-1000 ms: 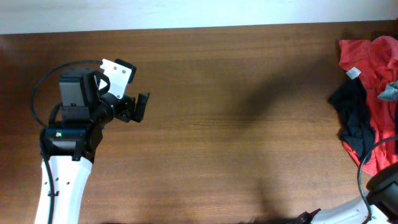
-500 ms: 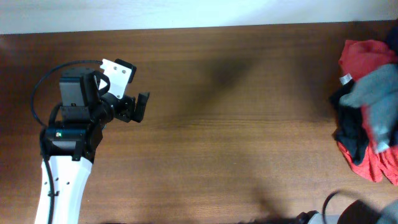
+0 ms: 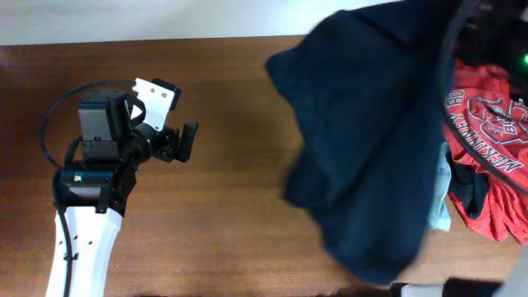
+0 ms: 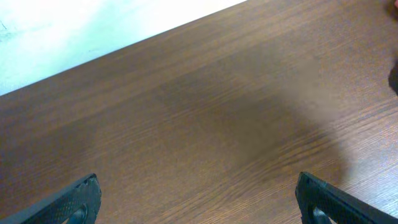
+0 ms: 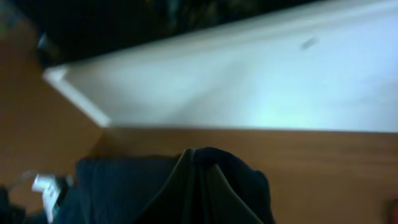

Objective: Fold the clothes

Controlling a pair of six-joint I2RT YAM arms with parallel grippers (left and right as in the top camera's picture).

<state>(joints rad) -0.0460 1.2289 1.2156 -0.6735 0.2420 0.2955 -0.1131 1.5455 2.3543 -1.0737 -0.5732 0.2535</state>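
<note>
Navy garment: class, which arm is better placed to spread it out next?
Right. The navy garment hangs bunched before the right wrist camera, on that arm's side; the left gripper is open over the table, well away.

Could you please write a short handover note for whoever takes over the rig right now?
The left end effector is open and empty above the table, on its left side.
The right end effector seems shut on the clothes; its fingers show in front of the fabric.
The clothes hang in the air over the table's right side, blurred, partly hiding a red shirt from overhead.
Done: clothes picked up. To do: spread flat, then fold.
</note>
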